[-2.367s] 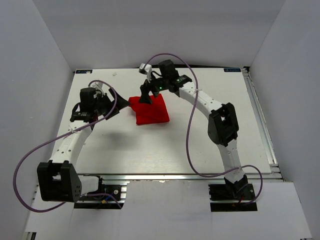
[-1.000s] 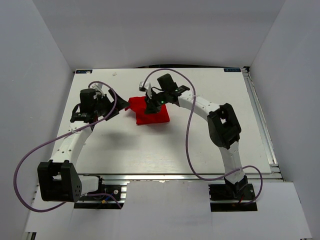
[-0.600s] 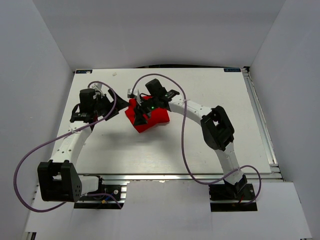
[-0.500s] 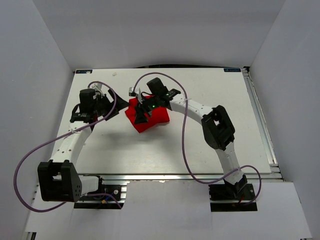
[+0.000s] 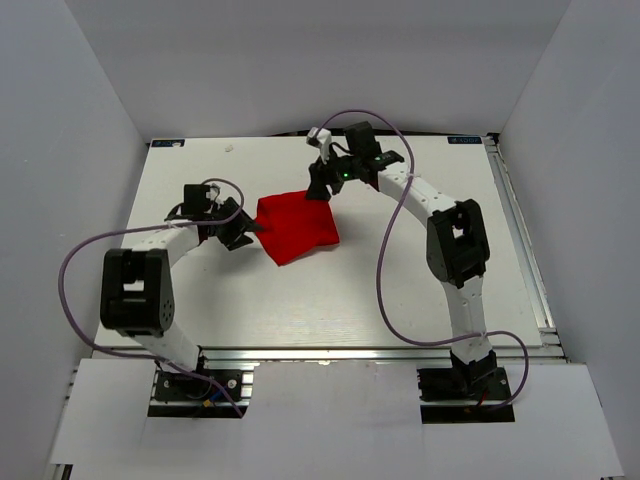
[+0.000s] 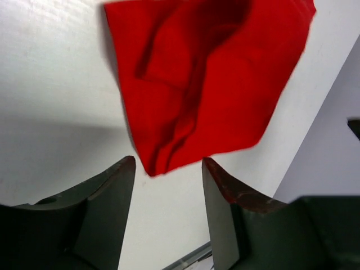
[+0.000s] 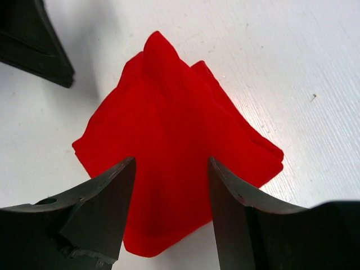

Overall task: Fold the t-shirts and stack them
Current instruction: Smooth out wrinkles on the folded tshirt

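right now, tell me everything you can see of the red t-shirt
The red t-shirt is plain bright red cloth, soft and matte, folded into a compact, roughly square bundle with shallow creases. It lies on the white table, near its middle. No neck, sleeve or label shows. The left pincer stands open at one corner and the right pincer hangs open over the far side; neither grips it, and contact cannot be told.

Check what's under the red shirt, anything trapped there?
Only white table shows around the shirt; nothing sticks out at its edges. The folded cloth hides whatever lies directly beneath it.
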